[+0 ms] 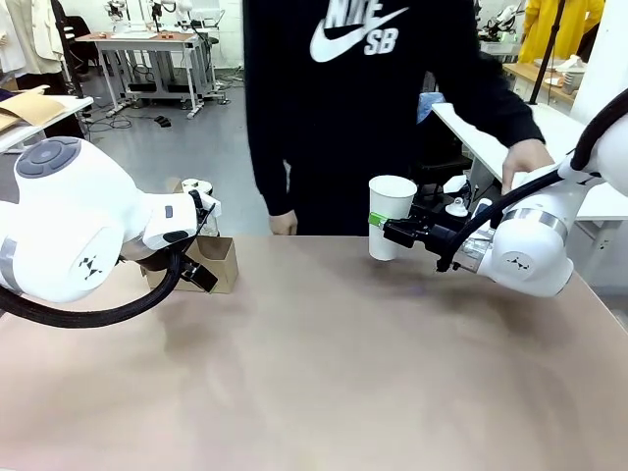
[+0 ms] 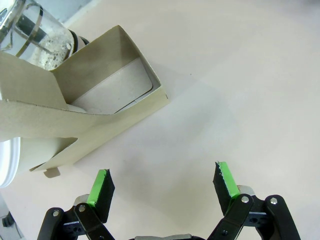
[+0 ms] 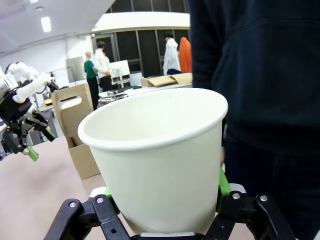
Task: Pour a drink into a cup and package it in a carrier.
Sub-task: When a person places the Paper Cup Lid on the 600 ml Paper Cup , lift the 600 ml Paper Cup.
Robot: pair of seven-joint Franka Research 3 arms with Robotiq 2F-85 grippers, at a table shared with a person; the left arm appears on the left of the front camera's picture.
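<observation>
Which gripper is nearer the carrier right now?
Left. The left gripper hangs open just beside the carrier, at the table's left side. The right gripper is well across the table from it, shut on the cup.

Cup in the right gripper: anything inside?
No lid on the cup, held by the right gripper. Upper inner wall is bare white; the near wall hides the bottom and any drink.
</observation>
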